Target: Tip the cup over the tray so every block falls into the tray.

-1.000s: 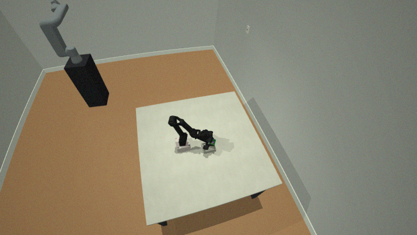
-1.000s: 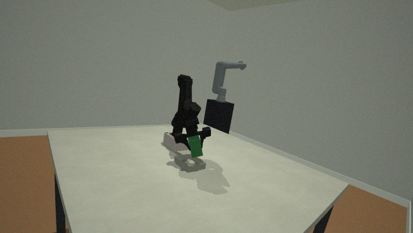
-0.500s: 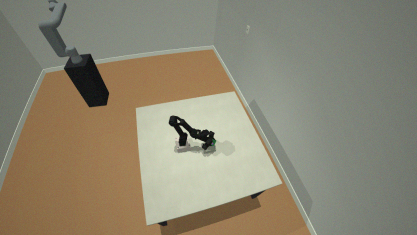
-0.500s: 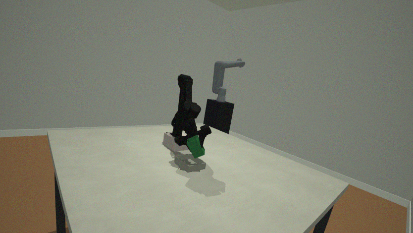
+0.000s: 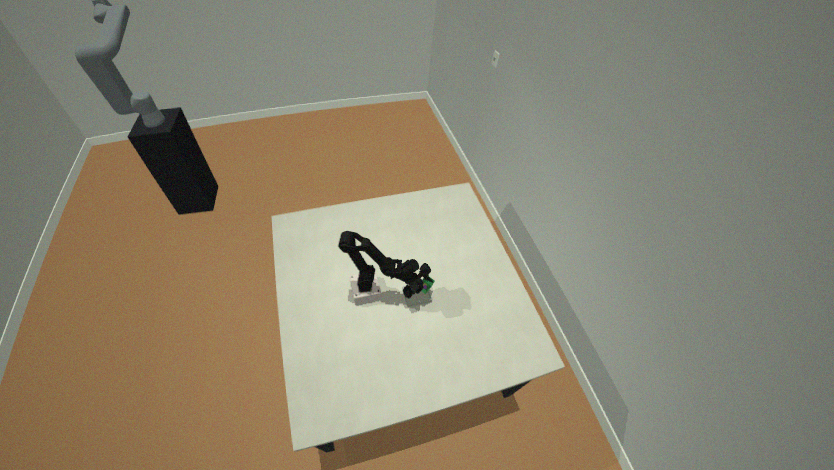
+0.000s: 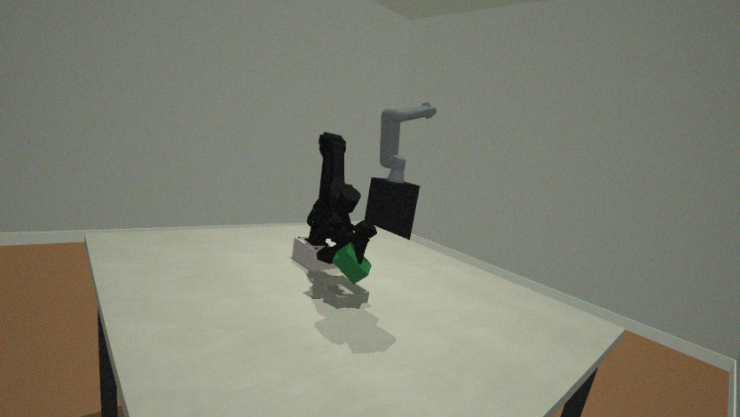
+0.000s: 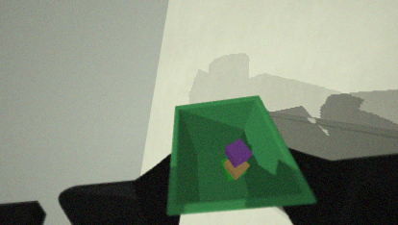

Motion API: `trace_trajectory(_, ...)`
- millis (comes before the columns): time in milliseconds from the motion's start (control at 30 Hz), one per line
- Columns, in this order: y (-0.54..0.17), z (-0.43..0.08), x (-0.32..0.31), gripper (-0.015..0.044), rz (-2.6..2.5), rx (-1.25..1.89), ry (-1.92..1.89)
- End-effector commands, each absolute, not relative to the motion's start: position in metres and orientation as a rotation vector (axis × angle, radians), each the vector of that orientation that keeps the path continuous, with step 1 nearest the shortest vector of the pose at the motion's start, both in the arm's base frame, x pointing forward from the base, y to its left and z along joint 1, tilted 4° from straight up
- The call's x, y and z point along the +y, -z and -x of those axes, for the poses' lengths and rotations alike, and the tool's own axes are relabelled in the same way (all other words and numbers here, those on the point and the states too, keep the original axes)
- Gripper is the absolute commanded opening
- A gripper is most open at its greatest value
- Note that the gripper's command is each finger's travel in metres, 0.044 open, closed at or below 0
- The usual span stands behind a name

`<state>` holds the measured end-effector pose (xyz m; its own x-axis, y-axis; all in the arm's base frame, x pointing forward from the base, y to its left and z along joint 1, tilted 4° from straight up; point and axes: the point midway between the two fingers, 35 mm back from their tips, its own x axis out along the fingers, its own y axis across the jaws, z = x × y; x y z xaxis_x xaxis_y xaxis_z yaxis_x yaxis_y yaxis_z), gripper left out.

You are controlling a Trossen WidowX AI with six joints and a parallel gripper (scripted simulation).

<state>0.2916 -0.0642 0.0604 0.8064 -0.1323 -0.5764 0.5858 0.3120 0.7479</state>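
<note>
white is the big table (image 5: 361, 373) (image 6: 217, 336) (image 7: 288, 29), and it goes under all the rest. the black arm (image 5: 376, 253) (image 6: 332, 176) stands between the left edge and the middle, as seen in the top view. it bends out toward the right edge.

the grey tray (image 5: 421, 304) (image 6: 357, 302) sits near the middle of the table, well apart from all 4 corners. the green cup (image 5: 430, 283) (image 6: 351, 266) (image 7: 264, 139) is up over the table, by the tray, on the side toward the right edge. it leans, and it does not touch the table top. the gripper (image 5: 421, 283) (image 6: 348, 257) (image 7: 217, 142) has its 2 fingers pressed on the cup, 1 on each side.

the purple block (image 5: 424, 286) (image 7: 238, 153) and the orange block (image 7: 236, 169) are in the cup. a bright green bit under them may be number 3.

i think the tip has just 1 part done. next, the cup should stay over the tray and roll much more, mouth down. if its mouth goes past the tray wall, blocks could miss.
</note>
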Motion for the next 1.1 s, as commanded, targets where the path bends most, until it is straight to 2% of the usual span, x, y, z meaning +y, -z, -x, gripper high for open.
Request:
trace_trajectory(0,-0.0628,-0.2943,-0.0648,0.0,-1.251,0.426,0.515)
trace_trajectory(1067,-0.0592,-0.2982,-0.0648,0.0,-1.92,0.247,0.694)
